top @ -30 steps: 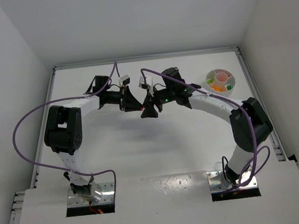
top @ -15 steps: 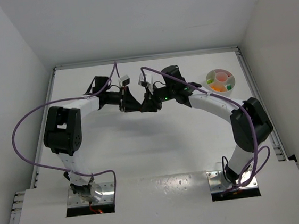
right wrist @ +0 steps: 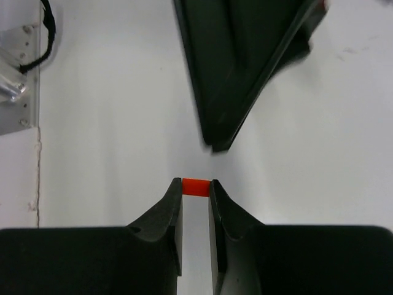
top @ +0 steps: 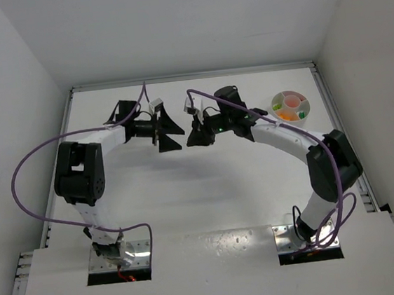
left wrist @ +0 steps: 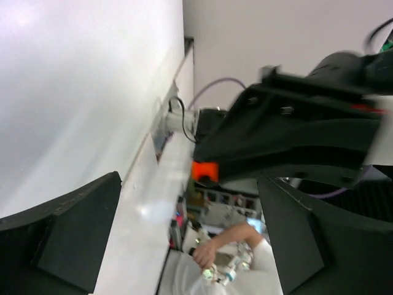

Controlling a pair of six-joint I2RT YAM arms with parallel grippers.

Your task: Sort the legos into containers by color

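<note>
One orange lego (right wrist: 196,186) in right hand (right wrist: 195,184)

One end of the orange brick (right wrist: 196,186) peeks out between the jaws of the right gripper (right wrist: 196,193); the rest is hidden. Past the jaws, a left finger (right wrist: 239,74) is blurry and cut off. Far from the jaws, bricks (top: 289,117) in the dish (top: 310,107) are tiny dots.

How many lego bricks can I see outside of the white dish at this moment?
1. An orange-red brick is pinched between the fingers of the right gripper. More bricks may be hidden from these views.
</note>
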